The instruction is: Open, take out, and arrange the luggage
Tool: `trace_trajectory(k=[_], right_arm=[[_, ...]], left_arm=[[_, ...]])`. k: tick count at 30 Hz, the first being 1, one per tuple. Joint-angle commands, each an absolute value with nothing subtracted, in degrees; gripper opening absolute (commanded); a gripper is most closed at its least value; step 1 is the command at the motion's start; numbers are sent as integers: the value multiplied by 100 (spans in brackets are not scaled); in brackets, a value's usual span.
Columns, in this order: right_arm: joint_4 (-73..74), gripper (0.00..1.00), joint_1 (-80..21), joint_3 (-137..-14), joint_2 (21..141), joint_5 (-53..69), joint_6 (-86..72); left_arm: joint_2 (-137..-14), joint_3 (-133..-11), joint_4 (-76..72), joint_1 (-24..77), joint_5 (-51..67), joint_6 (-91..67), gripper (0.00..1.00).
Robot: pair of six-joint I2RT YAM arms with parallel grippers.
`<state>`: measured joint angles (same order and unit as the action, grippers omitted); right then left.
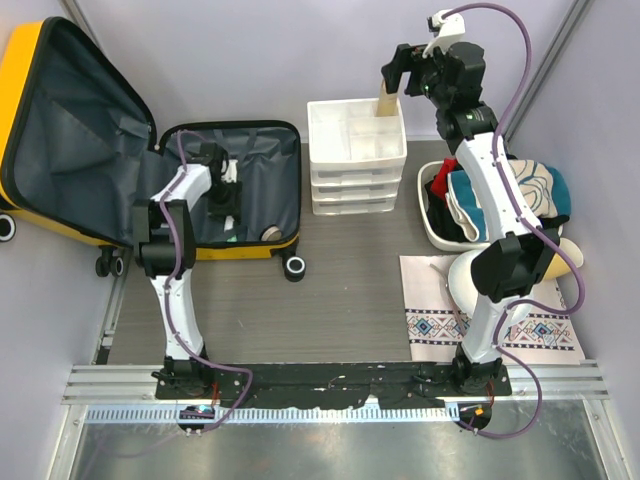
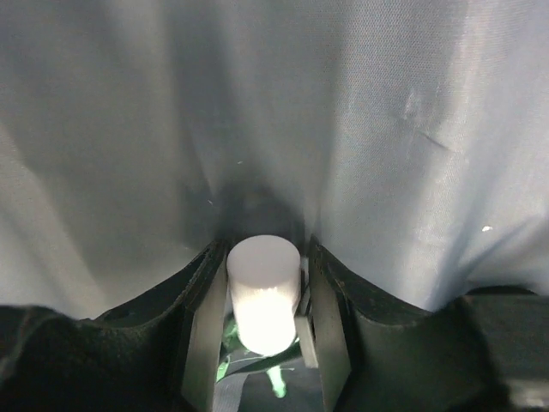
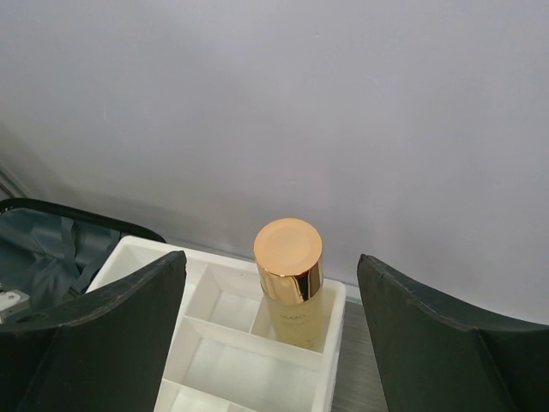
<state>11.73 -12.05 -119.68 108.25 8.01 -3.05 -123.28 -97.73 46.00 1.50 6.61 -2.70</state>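
Left hand (image 2: 264, 283) is closing on a small white cylinder (image 2: 263, 262) inside the large yellow hard-shell luggage (image 1: 80, 130) lying open around it; right hand (image 3: 270, 262), fingers (image 3: 94, 343) wide apart, is hovering over a white plastic drawer organizer (image 1: 355, 185), gold-capped bottle (image 3: 290, 283) standing between them.

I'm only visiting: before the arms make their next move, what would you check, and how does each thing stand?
1. Luggage open: ok.
2. Left gripper closing on the white cylinder: ok.
3. Right gripper open, fingers apart from the gold-capped bottle: ok.
4. Bottle upright in the white organizer: ok.
5. Luggage emptied: not ok, a round item lies inside.
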Motion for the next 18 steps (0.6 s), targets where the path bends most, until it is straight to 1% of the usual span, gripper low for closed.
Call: trace_trajectory(k=[1,2,4,5,6,8,9,10,17,18], right_arm=[[905,87,-1222,-11988,10485,782,-176],[905,87,-1230,-11980,10477,791,-176],[861,87,-1230,-11979,10468,843,-167],[853,87,-1222,-11971,10459,879,-158],[792,87,-1230,-11962,10459,931,-176],[721,87,-1239,-11901,10406,1019,-211],[625,87,-1248,-11866,10398,1063,-228],[572,87,-1248,-11839,10371,1168,-229],[176,87,-1362,-11471,10231,1730,-132],[71,87,-1371,-11409,10161,1792,-123]], left_arm=[[-12393,-9800,4526,167,571,-492,43],[-12384,-9800,4544,167,597,-501,42],[-12366,-9887,4614,167,746,-527,33],[-12340,-9931,4640,158,843,-536,27],[-12209,-9975,4536,158,957,-580,17],[-11972,-10019,4299,141,1281,-685,9],[-11744,-10054,4054,123,1379,-807,3],[-11646,-10203,3965,114,1449,-835,0],[-11215,-11152,3683,105,1643,-1036,0],[-11206,-11284,3709,62,1878,-1168,0]])
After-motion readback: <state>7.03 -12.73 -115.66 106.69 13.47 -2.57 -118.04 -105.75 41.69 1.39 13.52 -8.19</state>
